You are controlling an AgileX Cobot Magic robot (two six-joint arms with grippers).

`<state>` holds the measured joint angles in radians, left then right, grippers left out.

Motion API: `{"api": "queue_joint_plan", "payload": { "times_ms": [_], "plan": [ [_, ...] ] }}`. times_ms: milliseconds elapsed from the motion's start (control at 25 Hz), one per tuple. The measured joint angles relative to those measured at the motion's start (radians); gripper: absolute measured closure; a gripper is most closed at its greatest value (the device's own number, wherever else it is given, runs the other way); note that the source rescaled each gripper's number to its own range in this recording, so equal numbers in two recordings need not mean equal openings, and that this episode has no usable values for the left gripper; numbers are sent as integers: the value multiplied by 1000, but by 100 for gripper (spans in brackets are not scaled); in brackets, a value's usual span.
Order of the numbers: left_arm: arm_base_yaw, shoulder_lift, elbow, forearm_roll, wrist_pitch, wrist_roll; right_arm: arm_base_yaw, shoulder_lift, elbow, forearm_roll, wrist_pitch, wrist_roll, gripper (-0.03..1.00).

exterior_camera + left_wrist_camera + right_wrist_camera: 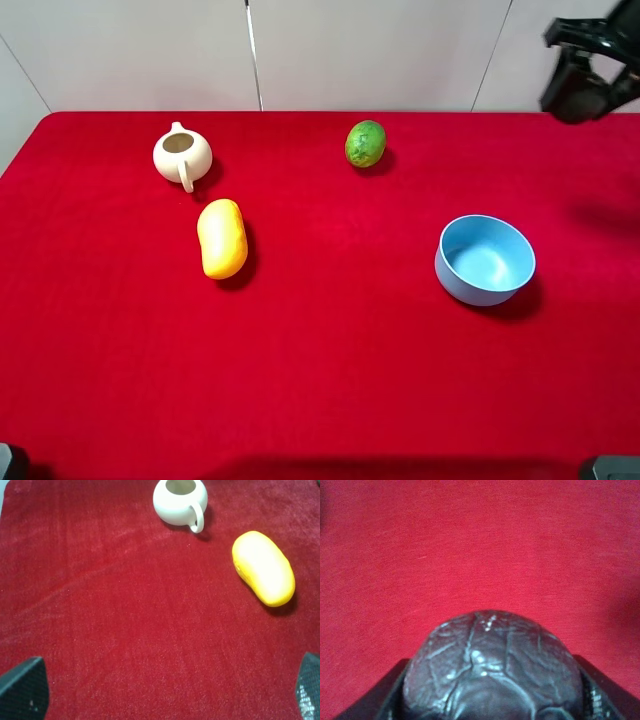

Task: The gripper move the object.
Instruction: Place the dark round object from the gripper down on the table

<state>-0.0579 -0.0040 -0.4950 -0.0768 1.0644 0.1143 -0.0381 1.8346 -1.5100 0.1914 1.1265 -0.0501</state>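
Note:
The object, a dark brown-purple ball (492,670) with a glossy cracked skin, fills the near part of the right wrist view, held between the two black fingers (395,695) of my right gripper (495,712) above the red cloth. In the exterior high view the right gripper (585,75) is raised at the far right corner of the table, and the ball shows there as a dark round shape at the lower end of its fingers. My left gripper (170,692) is open and empty over bare red cloth, with only its two fingertips (25,690) showing; it is out of the exterior view.
On the red tablecloth (330,350) lie a yellow mango (222,238), a cream teapot (182,154), a green oval fruit (366,144) and a light blue bowl (485,260). The mango (263,567) and teapot (180,502) also show in the left wrist view.

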Motion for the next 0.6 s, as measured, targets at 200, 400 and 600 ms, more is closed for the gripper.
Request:
{"api": "queue_joint_plan", "payload": {
  "times_ms": [200,400,600],
  "plan": [
    [0,0,0,0,0,0,148,-16,0,-17,22,-3,97],
    [0,0,0,0,0,0,285,-16,0,-22,26,-4,97],
    [0,0,0,0,0,0,419,-16,0,-24,31,-4,97]
  ]
}}
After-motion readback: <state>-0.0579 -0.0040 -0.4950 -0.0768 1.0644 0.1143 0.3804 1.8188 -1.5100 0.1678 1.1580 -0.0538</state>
